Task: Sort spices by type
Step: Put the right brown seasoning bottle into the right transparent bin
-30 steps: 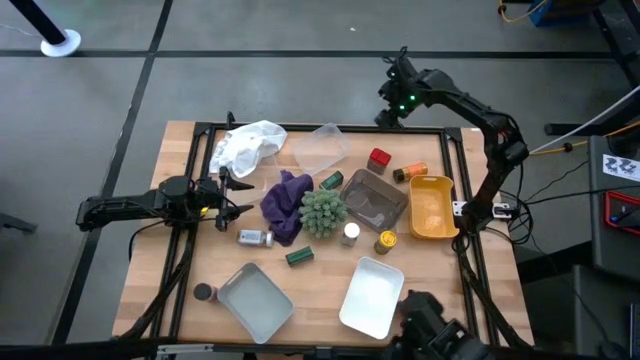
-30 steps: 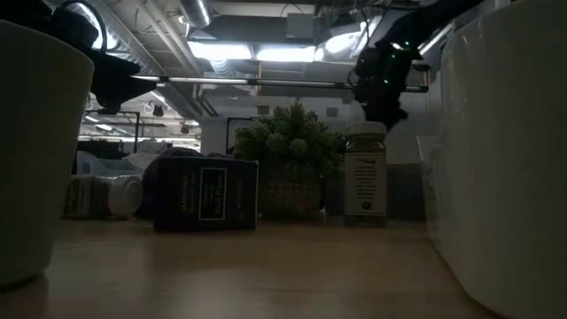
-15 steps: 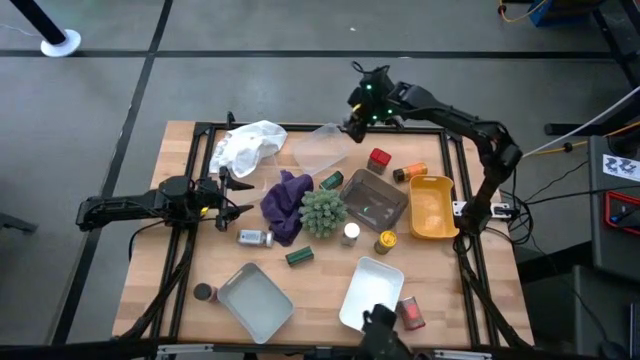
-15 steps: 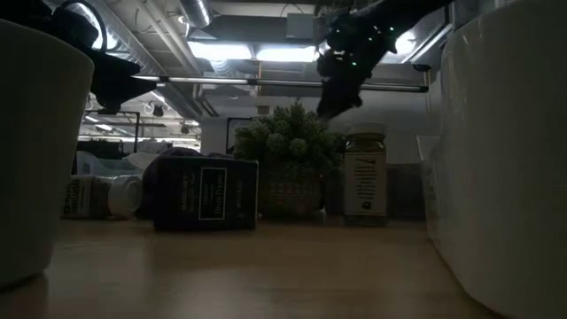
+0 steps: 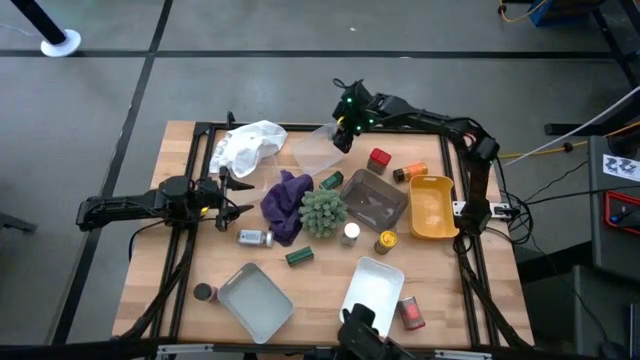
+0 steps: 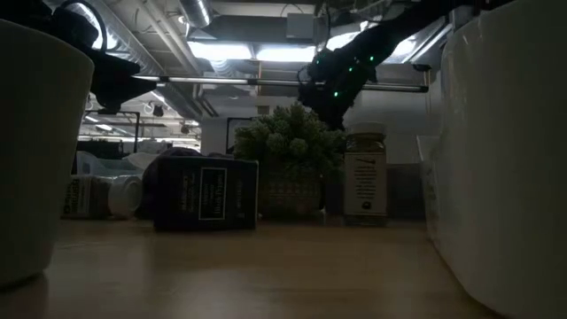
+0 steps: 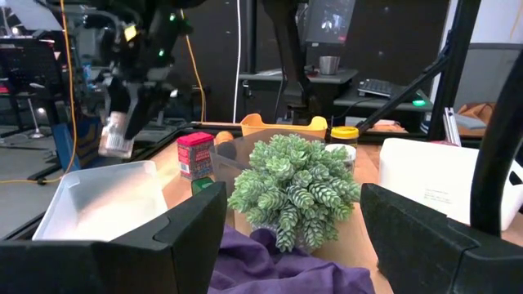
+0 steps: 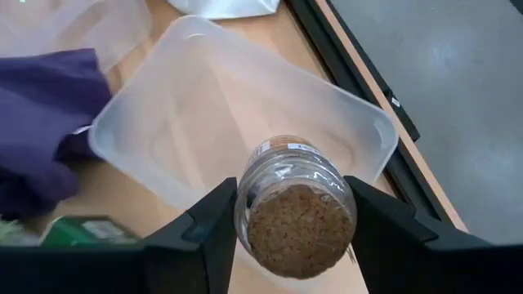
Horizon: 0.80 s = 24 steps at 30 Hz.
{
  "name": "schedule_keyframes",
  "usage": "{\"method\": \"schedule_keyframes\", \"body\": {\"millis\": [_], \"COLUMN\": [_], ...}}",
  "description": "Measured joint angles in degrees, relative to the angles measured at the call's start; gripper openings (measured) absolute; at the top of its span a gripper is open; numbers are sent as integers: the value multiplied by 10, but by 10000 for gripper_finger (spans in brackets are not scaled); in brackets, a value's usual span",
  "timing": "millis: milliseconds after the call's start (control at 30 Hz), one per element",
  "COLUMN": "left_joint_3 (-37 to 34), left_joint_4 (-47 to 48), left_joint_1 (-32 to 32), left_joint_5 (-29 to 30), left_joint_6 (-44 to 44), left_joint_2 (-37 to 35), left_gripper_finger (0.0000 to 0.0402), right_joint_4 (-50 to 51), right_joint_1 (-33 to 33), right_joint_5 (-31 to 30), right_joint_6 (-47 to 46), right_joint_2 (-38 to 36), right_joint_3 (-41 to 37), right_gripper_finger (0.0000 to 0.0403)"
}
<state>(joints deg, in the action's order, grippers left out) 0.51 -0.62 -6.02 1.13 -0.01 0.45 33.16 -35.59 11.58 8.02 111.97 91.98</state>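
Note:
My right gripper (image 5: 343, 128) hovers over the clear plastic tray (image 5: 318, 150) at the table's far edge, shut on a small clear glass jar of brown spice (image 8: 294, 204). My left gripper (image 5: 236, 197) is open and waits raised at the table's left side, pointing toward the purple cloth. Other spices stand or lie about: a red tin (image 5: 379, 159), an orange jar on its side (image 5: 410, 172), a dark green tin (image 5: 331, 181), a white-capped jar (image 5: 350, 233), a yellow-capped jar (image 5: 386, 241), a green tin lying flat (image 5: 300, 257), a clear jar lying flat (image 5: 254, 238), and a brown-capped jar (image 5: 204, 293). My right gripper pinches the jar's glass body (image 8: 257, 184) between its two fingers, one on either side. The fingers slant down from the table's far right side. The jar is lifted clear above the clear tray and tilted (image 7: 117, 135), its round brown end (image 8: 300, 227) facing the wrist camera.
A grey tray (image 5: 375, 200), a yellow tray (image 5: 432, 208) and two white trays (image 5: 255, 300) (image 5: 372, 295) sit on the table. The spiky green plant (image 5: 323, 211), purple cloth (image 5: 287, 205) and white cloth (image 5: 248, 145) fill the middle and far left. A red tin (image 5: 411, 313) lies at the near edge.
My right gripper has carried the jar toward the table's left, from beyond the far edge, right of the middle, to above the clear tray. A dark object at the near edge has shifted left, uncovering the red tin there.

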Motion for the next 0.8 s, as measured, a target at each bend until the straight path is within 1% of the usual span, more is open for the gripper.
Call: {"method": "schedule_keyframes", "body": {"millis": [267,300,367,800], "left_joint_3": [0,0,0,0], "left_joint_4": [0,0,0,0], "left_joint_1": [0,0,0,0], "left_joint_5": [0,0,0,0], "left_joint_6": [0,0,0,0], "left_joint_2": [0,0,0,0], "left_gripper_finger": [266,266,266,266], "right_joint_4": [-8,-7,-7,-6], "right_joint_1": [0,0,0,0], "right_joint_5": [0,-12,-25,-19], "right_joint_6": [1,7,13,13], "right_joint_2": [47,51,54,57], "right_joint_3": [0,0,0,1], "right_gripper_finger": [193,193,193,193]}}
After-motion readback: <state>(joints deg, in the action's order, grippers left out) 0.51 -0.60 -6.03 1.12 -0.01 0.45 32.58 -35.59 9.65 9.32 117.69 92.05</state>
